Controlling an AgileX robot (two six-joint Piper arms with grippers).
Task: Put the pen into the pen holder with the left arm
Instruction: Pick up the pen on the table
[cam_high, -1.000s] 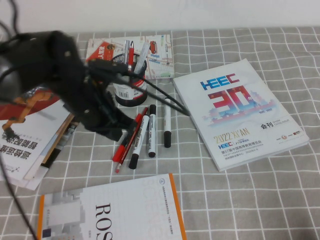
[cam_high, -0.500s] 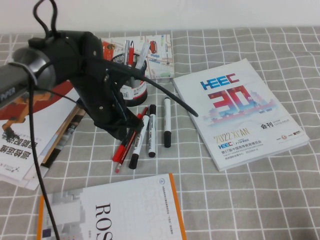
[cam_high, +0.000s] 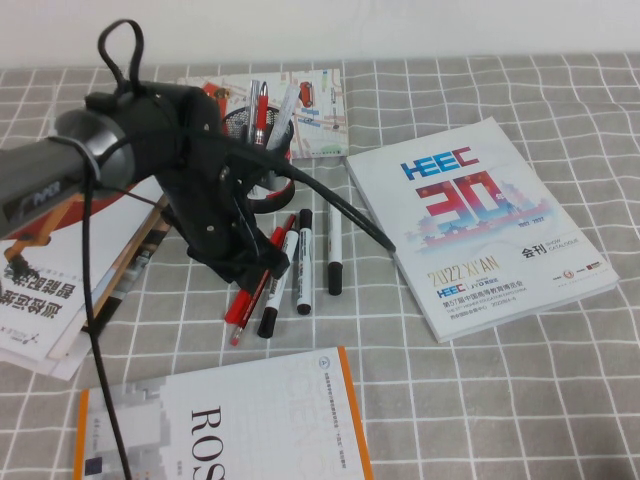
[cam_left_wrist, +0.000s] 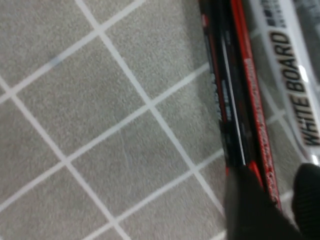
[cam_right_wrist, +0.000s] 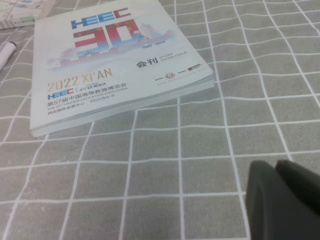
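Observation:
The red pen (cam_high: 243, 303) with a black middle lies on the grey checked cloth beside a thin dark-red pencil and white markers. In the left wrist view the pen (cam_left_wrist: 231, 120) runs under one finger (cam_left_wrist: 250, 210), and the pencil (cam_left_wrist: 257, 125) passes between the two fingers. My left gripper (cam_high: 255, 268) (cam_left_wrist: 280, 205) is down over the pen's upper part, its jaws apart. The black mesh pen holder (cam_high: 262, 140) stands just behind, with pens in it. My right gripper (cam_right_wrist: 275, 167) shows only in its wrist view, low over bare cloth, its fingers together and empty.
Three white markers (cam_high: 300, 262) lie right of the pen; one reads WHITE BOARD (cam_left_wrist: 295, 85). A HEEC catalogue (cam_high: 475, 225) (cam_right_wrist: 115, 60) lies at right, a ROS book (cam_high: 220, 420) in front, stacked magazines (cam_high: 50, 280) at left, and a leaflet (cam_high: 322, 105) behind the holder.
My left arm has swung right and lowered, bringing its gripper down onto the pens. The pens and the holder have not moved.

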